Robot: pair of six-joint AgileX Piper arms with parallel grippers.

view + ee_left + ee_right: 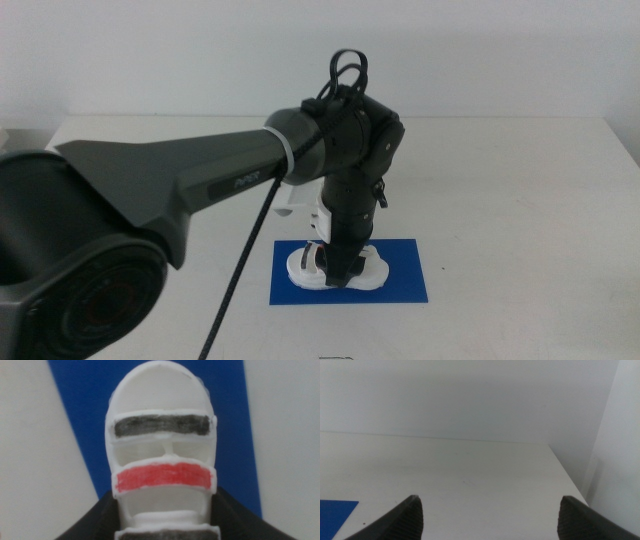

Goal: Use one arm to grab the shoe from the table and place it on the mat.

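The white surface [520, 190] runs back to a pale wall, and on it I see the blue mat [405, 275] with the shoe [375, 270] lying on top, under my left arm [180, 180]. My left gripper [335, 268] reaches straight down with its fingers clamped on the shoe's sides, as far as I can judge from the wrist view, where the dark and red straps fill the picture. My right gripper [490, 515] waits aside over bare surface, fingers wide apart.
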